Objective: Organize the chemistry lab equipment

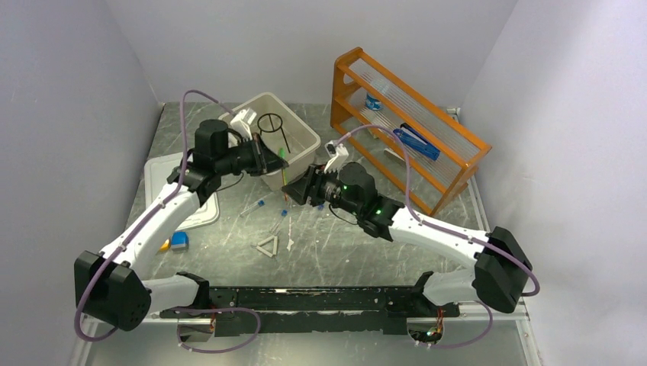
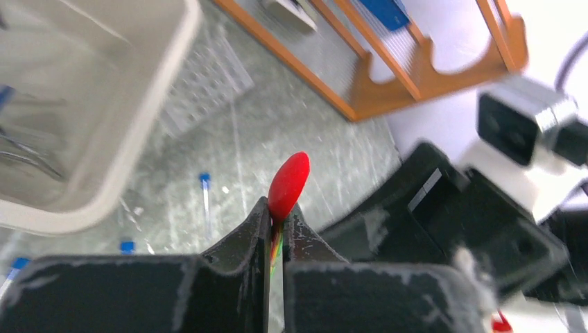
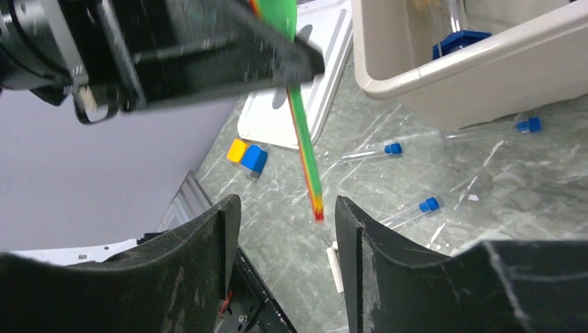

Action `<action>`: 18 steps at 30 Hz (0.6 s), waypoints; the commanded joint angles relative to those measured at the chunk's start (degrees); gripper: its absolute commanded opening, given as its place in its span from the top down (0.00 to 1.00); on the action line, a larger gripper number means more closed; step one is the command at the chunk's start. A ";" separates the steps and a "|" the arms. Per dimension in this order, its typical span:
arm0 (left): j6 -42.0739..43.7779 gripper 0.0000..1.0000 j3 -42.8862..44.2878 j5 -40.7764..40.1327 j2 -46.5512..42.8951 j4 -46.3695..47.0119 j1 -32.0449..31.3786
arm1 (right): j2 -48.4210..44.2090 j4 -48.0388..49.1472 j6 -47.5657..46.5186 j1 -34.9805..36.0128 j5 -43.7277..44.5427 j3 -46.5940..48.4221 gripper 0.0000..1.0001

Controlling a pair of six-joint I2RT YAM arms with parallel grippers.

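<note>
My left gripper (image 2: 277, 215) is shut on a green dropper; its red bulb (image 2: 289, 184) sticks out past the fingertips. In the right wrist view the dropper's green stem (image 3: 305, 152) hangs down from the left gripper (image 3: 208, 48), and its red-tipped end sits between my open right fingers without touching them. My right gripper (image 3: 288, 208) is open and empty. From above, the left gripper (image 1: 268, 162) and right gripper (image 1: 301, 187) face each other beside the beige bin (image 1: 301, 130). A black wire ring stand (image 1: 273, 126) stands in the bin. Blue-capped test tubes (image 3: 416, 208) lie on the table.
The orange shelf rack (image 1: 412, 130) stands at the back right. A white lid (image 1: 164, 171) lies left of the bin, with orange and blue blocks (image 1: 177, 241) in front of it. A white triangle (image 1: 268, 245) lies mid-table. A clear gridded rack (image 2: 208, 87) lies near the shelf.
</note>
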 commanded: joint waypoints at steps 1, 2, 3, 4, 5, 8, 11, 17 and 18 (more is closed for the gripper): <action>0.44 0.95 7.10 -17.44 2.98 -5.87 0.45 | -4.25 -4.65 -0.63 -0.66 3.08 0.85 0.44; -0.25 0.95 8.33 -20.86 4.14 -7.04 0.60 | -4.98 -5.43 -0.86 -0.66 3.98 0.75 0.43; -1.11 0.95 9.55 -23.89 5.23 -7.69 0.63 | -5.62 -6.10 -1.03 -0.75 4.58 0.58 0.43; -1.82 0.95 10.82 -26.38 6.51 -8.35 0.83 | -6.23 -6.57 -1.15 -0.75 4.90 0.34 0.43; -2.48 0.95 12.50 -28.99 7.88 -8.84 0.97 | -6.73 -6.90 -1.29 -0.75 5.10 0.12 0.43; -3.33 0.95 19.68 -33.85 12.87 -13.46 1.64 | -7.67 -7.85 -1.19 -0.75 5.49 -0.72 0.43; -3.14 0.95 25.14 -38.17 18.14 -15.74 1.94 | -8.02 -8.16 -0.59 -0.78 5.45 -1.88 0.43; -5.71 0.95 26.79 -43.19 24.55 -14.50 3.79 | -6.62 -6.97 1.05 -0.74 3.39 -3.65 0.43; -6.28 0.95 26.49 -42.44 25.64 -13.57 4.27 | -6.34 -6.84 1.22 -0.77 3.31 -3.77 0.43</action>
